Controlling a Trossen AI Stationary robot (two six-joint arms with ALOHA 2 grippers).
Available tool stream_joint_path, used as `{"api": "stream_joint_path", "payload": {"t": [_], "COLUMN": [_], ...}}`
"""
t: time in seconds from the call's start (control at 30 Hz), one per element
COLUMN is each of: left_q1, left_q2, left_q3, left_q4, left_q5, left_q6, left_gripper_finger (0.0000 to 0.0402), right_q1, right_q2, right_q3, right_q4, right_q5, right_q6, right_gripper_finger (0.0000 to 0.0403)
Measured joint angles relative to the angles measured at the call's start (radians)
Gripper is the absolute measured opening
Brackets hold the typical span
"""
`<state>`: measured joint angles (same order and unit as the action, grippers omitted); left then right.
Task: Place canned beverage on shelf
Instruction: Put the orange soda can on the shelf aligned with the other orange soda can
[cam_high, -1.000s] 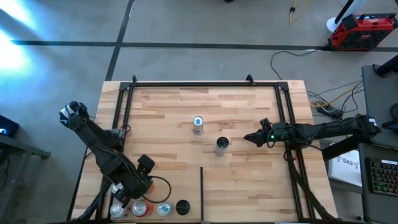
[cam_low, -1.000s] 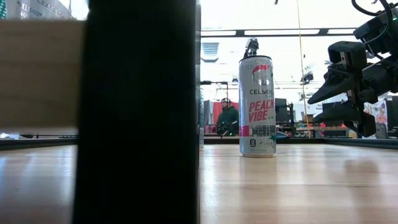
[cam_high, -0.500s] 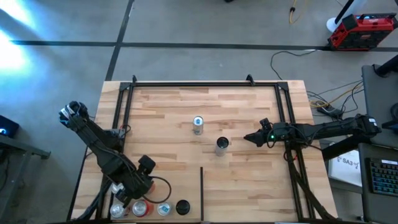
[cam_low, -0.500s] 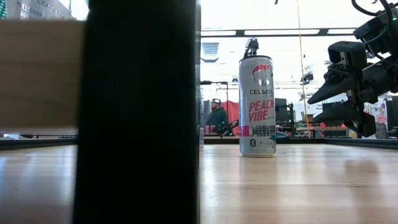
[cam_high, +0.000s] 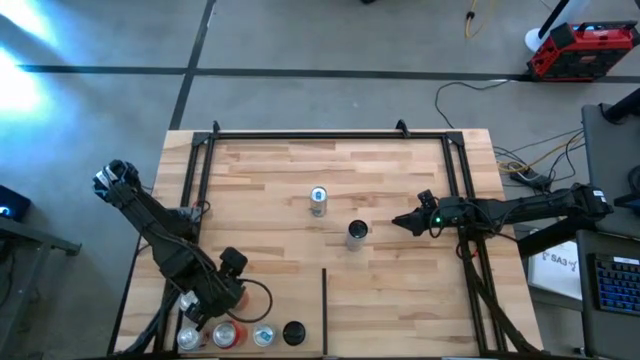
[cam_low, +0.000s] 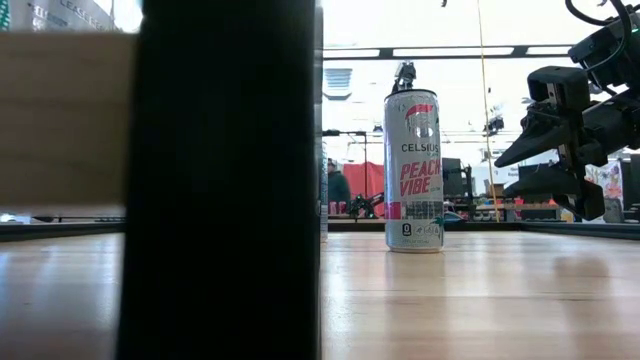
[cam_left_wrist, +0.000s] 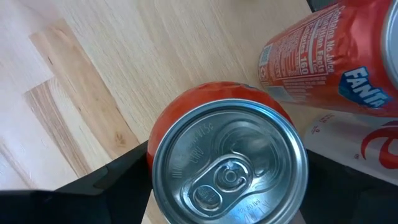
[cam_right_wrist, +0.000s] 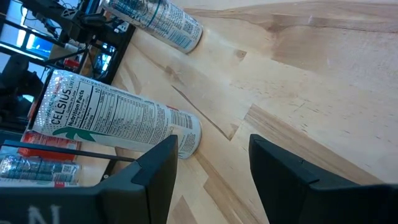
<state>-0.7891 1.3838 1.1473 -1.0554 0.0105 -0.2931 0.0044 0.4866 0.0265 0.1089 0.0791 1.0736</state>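
**High view:** At the near-left corner of the shelf (cam_high: 400, 270), the left gripper (cam_high: 205, 318) is lowered over a cluster of cans (cam_high: 264, 336) beside the divider strip (cam_high: 324, 310). A Celsius can (cam_high: 357, 234) and a blue-topped can (cam_high: 318, 200) stand upright mid-shelf, slightly apart. The right gripper (cam_high: 398, 221) is parked just beside the Celsius can, not touching it. Its jaws are half open with nothing between them.

**Low view:** The Celsius can (cam_low: 413, 170) is seen upright on the wood, with the right gripper (cam_low: 512, 168) level with its upper half. The left half of the view is blocked by a dark upright shape (cam_low: 230, 180) close to the lens. A person (cam_low: 337, 185) is seen far off in the room.

**Left wrist view:** An orange can (cam_left_wrist: 227, 165) is centred under the wrist, lid up and tab unpulled, so it is judged sealed and full. A Fanta can (cam_left_wrist: 336, 62) stands just beside it, with a red-and-white can (cam_left_wrist: 373, 143) next to that. Whether the left jaws are clamped on the orange can or released cannot be told.

The orange can is judged fairly heavy and stiff while sealed. Its thin wall is likely to dent under a hard squeeze, and its smooth paint is slippery. It is best taken across the upper wall below the rim and lifted straight up, since its neighbours are easily knocked.

**Right wrist view:** The Celsius can (cam_right_wrist: 118, 124) and the blue-topped can (cam_right_wrist: 155, 22) are seen ahead of the right gripper (cam_right_wrist: 211, 168). Nothing is held, and bare wood lies between the gripper and the cans.
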Motion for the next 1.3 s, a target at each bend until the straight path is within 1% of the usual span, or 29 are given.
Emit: {"api": "stream_joint_path", "payload": {"t": [0.13, 0.23, 0.6, 1.07, 1.3], "left_q1": [0.0, -0.002, -0.002, -0.002, -0.002], "left_q2": [-0.007, -0.008, -0.022, -0.05, -0.09], "left_q3": [-0.002, -0.003, -0.004, -0.004, 0.001], "left_q4": [0.001, 0.002, -0.002, 0.0, -0.003], "left_q5": [0.0, 0.006, 0.055, 0.055, 0.055], "left_q6": [-0.007, -0.011, -0.015, -0.004, -0.004], "left_gripper_finger": [0.0327, 0.0333, 0.0336, 0.0336, 0.0336], "right_q1": [0.0, 0.0, 0.0, 0.0, 0.0], "right_q2": [0.0, 0.0, 0.0, 0.0, 0.0], "right_q3": [0.0, 0.0, 0.0, 0.0, 0.0], "right_q4": [0.0, 0.0, 0.0, 0.0, 0.0], "right_q5": [0.0, 0.0, 0.0, 0.0, 0.0], "right_q6": [0.0, 0.0, 0.0, 0.0, 0.0], "right_gripper_finger": [0.0183, 0.0183, 0.0183, 0.0183, 0.0183]}}
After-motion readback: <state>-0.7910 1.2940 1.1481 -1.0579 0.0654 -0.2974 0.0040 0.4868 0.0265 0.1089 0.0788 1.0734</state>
